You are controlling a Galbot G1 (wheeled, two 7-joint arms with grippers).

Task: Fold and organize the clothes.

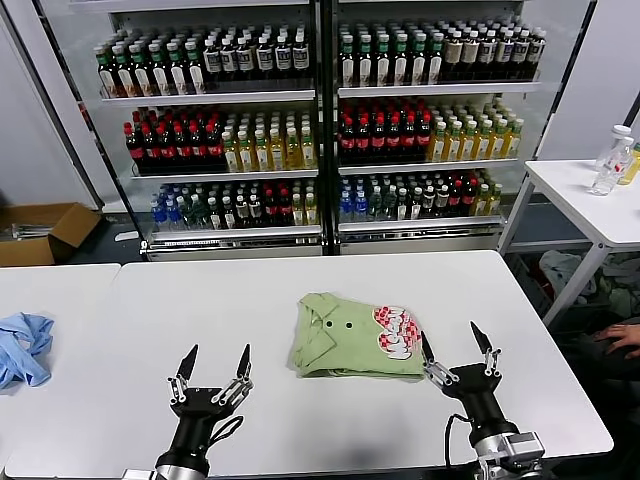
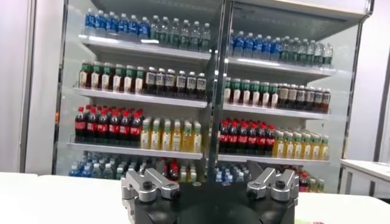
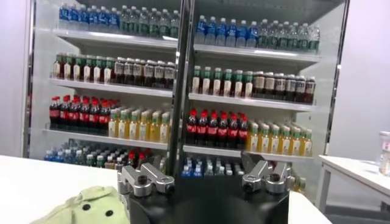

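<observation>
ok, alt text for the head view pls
A folded pale green shirt lies on the white table, collar and red-and-white patch up. Both open grippers flank it nearer the robot: left gripper apart, right gripper beside its edge. Drink coolers stand behind.

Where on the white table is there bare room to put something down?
Bare table behind the folded shirt, toward the shelves; also between the shirt and the blue cloth at the robot's left. Crowded at the shirt's right edge, where the right end effector sits.
</observation>
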